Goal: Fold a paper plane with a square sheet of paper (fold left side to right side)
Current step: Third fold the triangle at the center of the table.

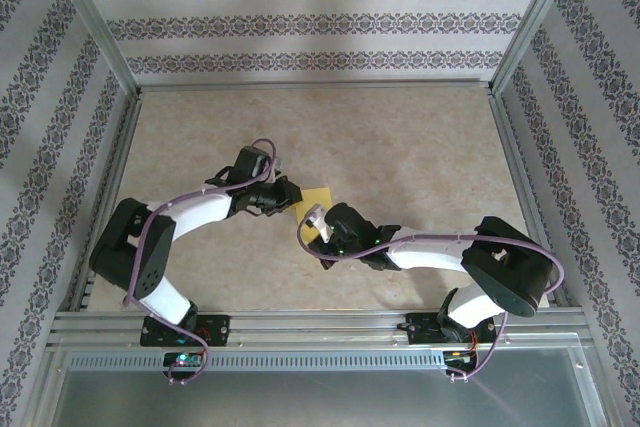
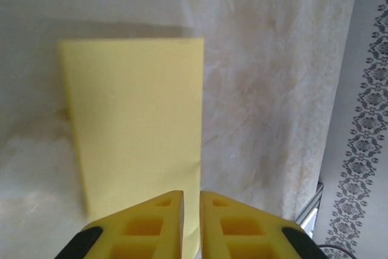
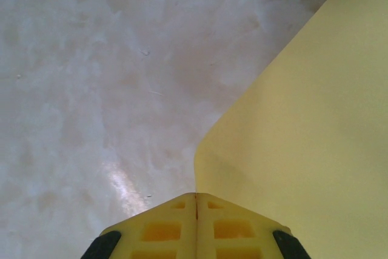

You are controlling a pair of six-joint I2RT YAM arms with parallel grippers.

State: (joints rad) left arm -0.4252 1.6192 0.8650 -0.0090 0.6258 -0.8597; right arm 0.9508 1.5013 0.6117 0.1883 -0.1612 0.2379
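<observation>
The square sheet of paper (image 1: 317,196) is plain yellow and lies mid-table between both grippers. In the left wrist view the paper (image 2: 133,119) looks like a tall rectangle, with a shadow along its far edge. Its right edge runs down into the narrow gap between the fingers of my left gripper (image 2: 191,193), which stand slightly open. My left gripper (image 1: 293,199) is at the sheet's left side. From the lower right, my right gripper (image 1: 318,219) meets the sheet. My right gripper (image 3: 196,195) is shut on a curled edge of the paper (image 3: 303,137), which rises to the right.
The beige marbled table (image 1: 400,147) is fenced by aluminium rails (image 1: 310,87) and patterned walls (image 1: 590,97). A rail corner (image 2: 309,210) shows at the lower right of the left wrist view. Purple cables loop over both arms.
</observation>
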